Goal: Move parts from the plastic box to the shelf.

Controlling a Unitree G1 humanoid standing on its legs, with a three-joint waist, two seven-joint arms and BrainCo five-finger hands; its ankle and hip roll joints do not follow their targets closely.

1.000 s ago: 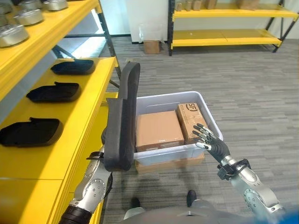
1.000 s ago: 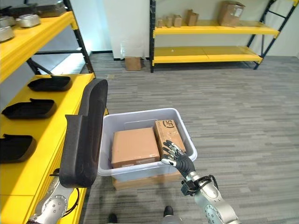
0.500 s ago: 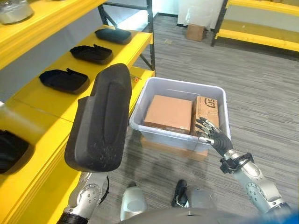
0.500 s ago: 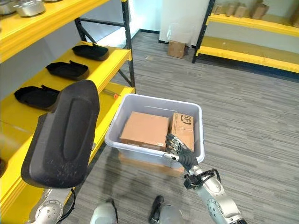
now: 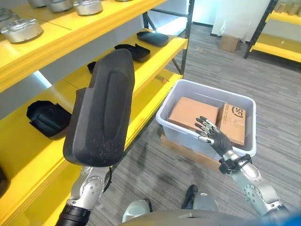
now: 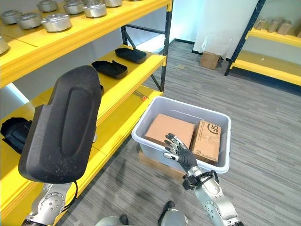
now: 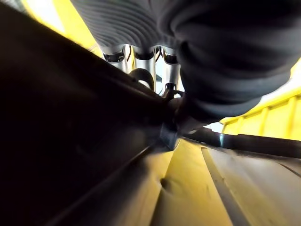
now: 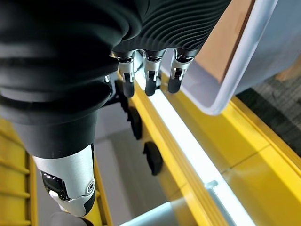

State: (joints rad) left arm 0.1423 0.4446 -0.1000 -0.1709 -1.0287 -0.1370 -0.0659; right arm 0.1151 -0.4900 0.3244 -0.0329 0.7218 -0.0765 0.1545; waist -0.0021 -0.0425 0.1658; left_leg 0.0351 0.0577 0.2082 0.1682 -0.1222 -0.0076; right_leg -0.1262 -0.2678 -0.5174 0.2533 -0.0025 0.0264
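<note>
Left hand (image 7: 141,61) grips black part (image 5: 101,110) beside yellow shelf (image 5: 155,61) (grey floor (image 5: 155,165)); right hand (image 5: 214,137) spread, empty.

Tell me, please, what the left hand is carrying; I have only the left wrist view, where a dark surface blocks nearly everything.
Observer: The left hand holds up a large black moulded plastic part, standing on end beside the yellow metal shelf.
Operator: Thank you. Is the right hand carrying anything?
Observer: No. The right hand is open with its fingers spread, empty, at the near rim of the grey plastic box.
Operator: What is inside that box?
Observer: Two brown cardboard boxes lie side by side, a larger one and a narrower printed one.
</note>
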